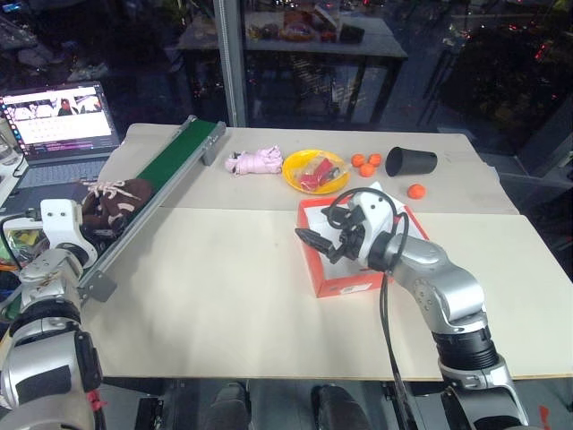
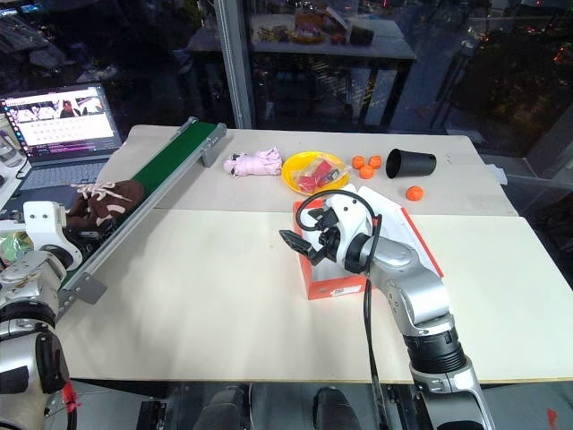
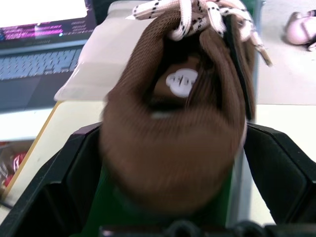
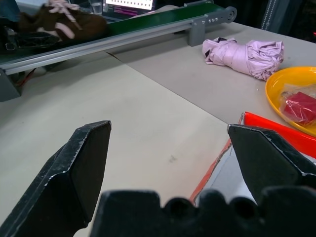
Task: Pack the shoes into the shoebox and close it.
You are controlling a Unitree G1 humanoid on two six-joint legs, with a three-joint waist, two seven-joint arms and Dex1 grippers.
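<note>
- On the green conveyor (image 1: 170, 166) at far left lie the shoes (image 1: 115, 199); the left hand (image 3: 168, 148), spread wide, straddles one without gripping.
- Shoebox (image 1: 315, 260) sits open and seemingly unfilled at counter (image 1: 224, 296) centre; right hand (image 1: 322, 244) hovers wide, holding nothing.
- Packing and closing remain.

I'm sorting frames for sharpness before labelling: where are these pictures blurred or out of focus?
Left wrist view: the brown shoe between the open left gripper's fingers is soft and smeared, the laptop behind is hazy. Right wrist view: the open right gripper and pink bundle look crisp.
</note>
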